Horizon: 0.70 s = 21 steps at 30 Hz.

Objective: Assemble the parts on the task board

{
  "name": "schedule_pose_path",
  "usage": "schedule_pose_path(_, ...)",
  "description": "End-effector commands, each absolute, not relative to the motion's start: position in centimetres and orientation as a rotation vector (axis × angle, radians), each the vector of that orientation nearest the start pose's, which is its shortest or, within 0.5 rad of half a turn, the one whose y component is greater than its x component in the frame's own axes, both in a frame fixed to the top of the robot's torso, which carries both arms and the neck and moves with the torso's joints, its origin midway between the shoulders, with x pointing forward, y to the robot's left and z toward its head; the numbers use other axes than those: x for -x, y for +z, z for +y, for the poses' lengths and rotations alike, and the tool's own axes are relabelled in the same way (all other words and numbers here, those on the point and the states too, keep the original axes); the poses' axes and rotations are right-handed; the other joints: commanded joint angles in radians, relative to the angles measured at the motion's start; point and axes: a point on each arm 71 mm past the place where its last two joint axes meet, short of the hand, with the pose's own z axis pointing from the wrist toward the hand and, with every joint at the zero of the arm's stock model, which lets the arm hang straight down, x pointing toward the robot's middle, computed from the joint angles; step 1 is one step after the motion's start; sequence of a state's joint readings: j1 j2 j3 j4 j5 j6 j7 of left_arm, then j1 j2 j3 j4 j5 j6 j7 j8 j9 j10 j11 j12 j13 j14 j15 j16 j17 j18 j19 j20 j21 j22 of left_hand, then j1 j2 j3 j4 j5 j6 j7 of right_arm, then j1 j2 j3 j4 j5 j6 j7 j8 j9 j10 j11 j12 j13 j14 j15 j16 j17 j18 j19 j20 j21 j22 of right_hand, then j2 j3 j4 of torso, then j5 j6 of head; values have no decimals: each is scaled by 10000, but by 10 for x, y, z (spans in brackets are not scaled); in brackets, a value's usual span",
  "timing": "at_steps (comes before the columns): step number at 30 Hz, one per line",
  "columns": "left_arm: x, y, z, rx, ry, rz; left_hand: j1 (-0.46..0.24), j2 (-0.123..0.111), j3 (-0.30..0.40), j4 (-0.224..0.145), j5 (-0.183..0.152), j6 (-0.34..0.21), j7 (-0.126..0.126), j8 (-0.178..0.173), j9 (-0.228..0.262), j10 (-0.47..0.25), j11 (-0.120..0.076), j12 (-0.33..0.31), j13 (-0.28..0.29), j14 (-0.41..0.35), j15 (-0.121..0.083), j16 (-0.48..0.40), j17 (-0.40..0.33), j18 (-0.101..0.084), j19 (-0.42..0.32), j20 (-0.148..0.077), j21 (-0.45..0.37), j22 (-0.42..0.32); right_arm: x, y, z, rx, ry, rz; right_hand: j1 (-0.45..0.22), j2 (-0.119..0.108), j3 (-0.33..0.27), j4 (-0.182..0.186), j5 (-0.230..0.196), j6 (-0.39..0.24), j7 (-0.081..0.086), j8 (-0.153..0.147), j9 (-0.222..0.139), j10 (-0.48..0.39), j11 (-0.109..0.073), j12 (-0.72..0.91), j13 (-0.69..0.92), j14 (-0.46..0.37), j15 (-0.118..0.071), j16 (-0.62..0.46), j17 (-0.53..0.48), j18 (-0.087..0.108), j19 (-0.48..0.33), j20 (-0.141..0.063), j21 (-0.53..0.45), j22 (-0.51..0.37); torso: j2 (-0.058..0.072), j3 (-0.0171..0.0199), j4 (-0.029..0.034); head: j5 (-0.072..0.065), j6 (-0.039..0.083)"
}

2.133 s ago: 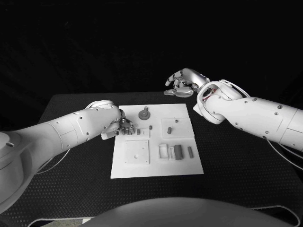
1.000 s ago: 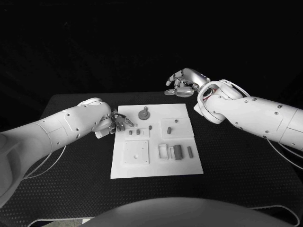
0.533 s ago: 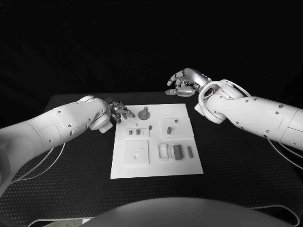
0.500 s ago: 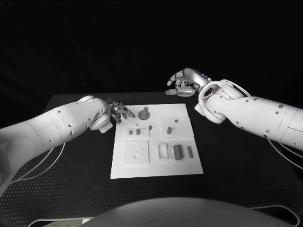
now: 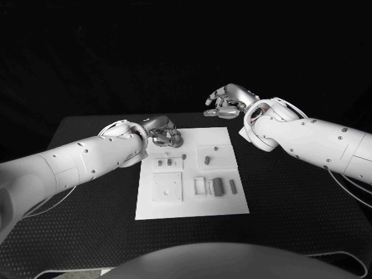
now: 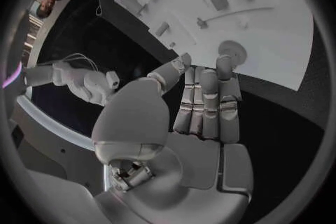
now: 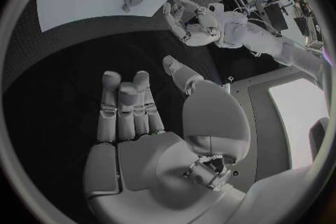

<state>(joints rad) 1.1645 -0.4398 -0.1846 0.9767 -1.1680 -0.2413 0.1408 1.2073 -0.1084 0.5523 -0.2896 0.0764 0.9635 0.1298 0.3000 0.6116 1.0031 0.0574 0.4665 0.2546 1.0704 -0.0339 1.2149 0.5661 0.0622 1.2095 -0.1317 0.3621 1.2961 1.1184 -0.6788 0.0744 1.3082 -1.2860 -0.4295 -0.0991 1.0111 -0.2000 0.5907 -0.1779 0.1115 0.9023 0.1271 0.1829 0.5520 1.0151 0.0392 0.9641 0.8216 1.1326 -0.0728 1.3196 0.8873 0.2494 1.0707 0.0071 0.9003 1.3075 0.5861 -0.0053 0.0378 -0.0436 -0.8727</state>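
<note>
Head view: the left hand (image 5: 163, 131), fingers loosely curled and nothing held, is poised over the task board's (image 5: 195, 206) far end near a round part (image 6: 232, 52), which could be knocked by a misjudged descent, while the right hand (image 5: 226, 103), also empty, is kept well beyond the board.

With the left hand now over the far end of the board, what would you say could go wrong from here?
1. The left hand hangs over the round grey knob part at the far end of the white task board; in the head view it hides the part, so a blind grasp might miss.
2. Its fingers could nudge the small grey pieces nearby.
3. The right hand is raised beyond the board, too far to steady it.
</note>
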Motion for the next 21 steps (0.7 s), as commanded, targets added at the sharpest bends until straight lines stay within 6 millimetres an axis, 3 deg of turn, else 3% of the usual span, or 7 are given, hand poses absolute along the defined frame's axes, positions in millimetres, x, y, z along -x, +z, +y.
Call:
schedule_pose_path(1,-530,-273,125,-3328,-7814,17481,133,69,21,-11,45,258,-55,-8,-59,467,204,-351,-90,38,0,-86,29,233,29,8,-36,35,-525,-195,-186,-1569,7173,15927,29,46,20,25,11,-178,258,14,-13,-49,6,68,-16,-13,44,-18,-11,124,26,-33,-33,81,3,2,-6,13,1)
schedule_pose_path(13,-520,-296,110,-4244,-7256,17586,167,32,-90,-9,41,504,-102,-138,-248,1026,108,-780,-60,90,-87,-68,168,204,119,-58,-64,109,-525,-196,-185,-1566,7188,15947,32,61,18,21,10,-179,259,15,-15,-49,7,72,-17,-12,45,-17,-11,124,26,-33,-32,83,7,9,-6,-21,1)
schedule_pose_path(21,-517,-309,104,-4318,-7012,17883,71,-40,-203,4,53,496,-83,-210,-309,1064,121,-1005,-61,151,-80,-27,237,203,201,-80,-45,152,-526,-196,-185,-1559,7201,15946,33,68,14,18,8,-177,259,19,-15,-49,7,74,-18,-11,45,-15,-11,124,26,-32,-32,84,3,-15,-5,-47,1)
